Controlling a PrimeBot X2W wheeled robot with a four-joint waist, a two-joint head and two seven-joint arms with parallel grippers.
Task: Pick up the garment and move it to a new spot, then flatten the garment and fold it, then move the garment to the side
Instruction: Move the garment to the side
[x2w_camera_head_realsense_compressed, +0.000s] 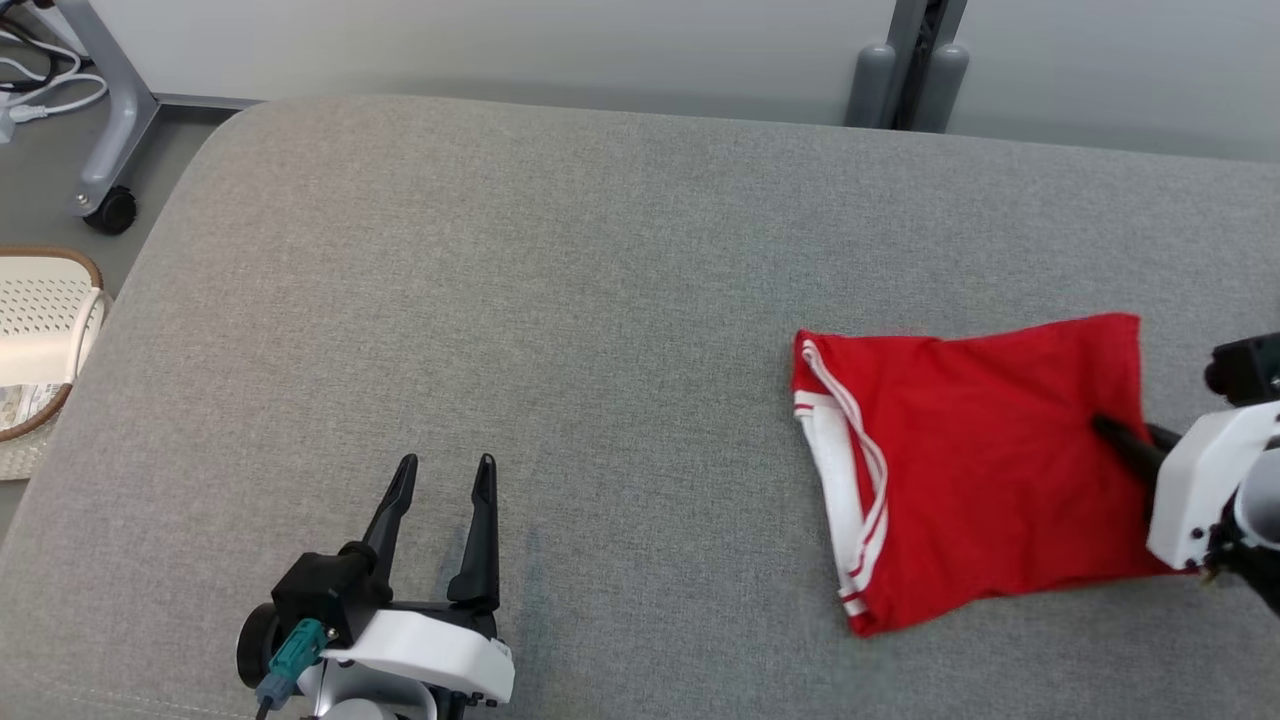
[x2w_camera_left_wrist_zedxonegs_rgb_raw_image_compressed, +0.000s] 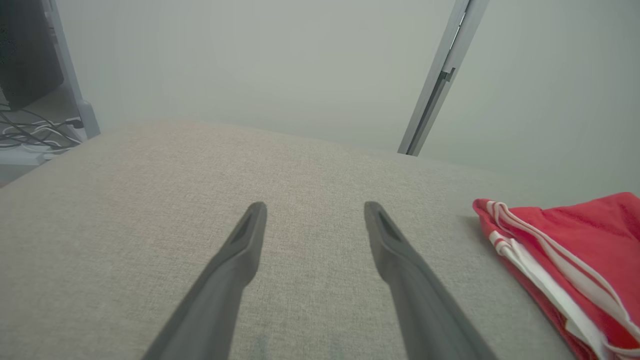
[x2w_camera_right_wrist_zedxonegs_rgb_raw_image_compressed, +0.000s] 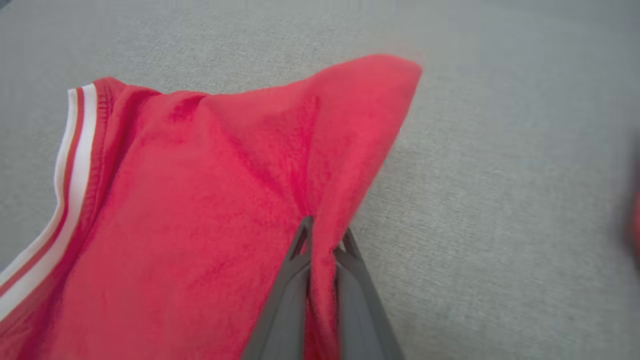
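Observation:
A folded red garment (x2w_camera_head_realsense_compressed: 985, 460) with white-striped trim lies on the right part of the grey cushioned surface (x2w_camera_head_realsense_compressed: 560, 300). My right gripper (x2w_camera_head_realsense_compressed: 1105, 428) comes in from the right edge and is shut on the garment's right-hand border; in the right wrist view its fingers (x2w_camera_right_wrist_zedxonegs_rgb_raw_image_compressed: 295, 270) pinch a raised fold of the red garment (x2w_camera_right_wrist_zedxonegs_rgb_raw_image_compressed: 200, 215). My left gripper (x2w_camera_head_realsense_compressed: 445, 470) rests open at the lower left, well apart from the cloth, with nothing between its fingers (x2w_camera_left_wrist_zedxonegs_rgb_raw_image_compressed: 235, 260). The garment's striped edge (x2w_camera_left_wrist_zedxonegs_rgb_raw_image_compressed: 560, 270) shows at the right of the left wrist view.
A white perforated basket (x2w_camera_head_realsense_compressed: 40, 330) stands on the floor past the surface's left edge. A wheeled grey frame leg (x2w_camera_head_realsense_compressed: 105, 150) and cables are at the back left, a grey post (x2w_camera_head_realsense_compressed: 910, 70) at the back. Bare grey fabric spans the middle and left.

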